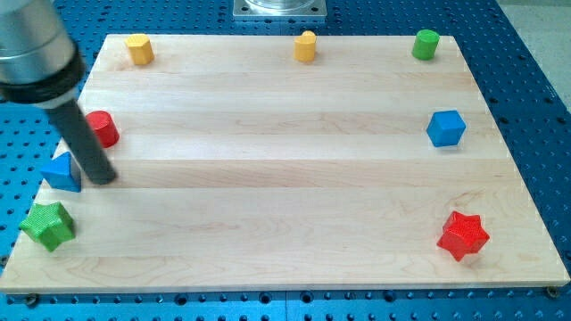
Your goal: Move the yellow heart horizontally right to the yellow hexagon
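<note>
A pale wooden board (pixel 285 178) of lengthwise planks fills most of the frame. It rests on a blue perforated surface (pixel 526 98), visible along the left, right and bottom edges and at the upper corners. A grey metal plate (pixel 279 9) sits at top centre. Lighting is even and bright, with soft shadows. No walls or windows visible.

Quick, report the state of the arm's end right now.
No gripper here: the arm ends in a rod. My tip holds nothing; it sits just right of the blue triangle and below the red block, far from the yellow heart.
</note>
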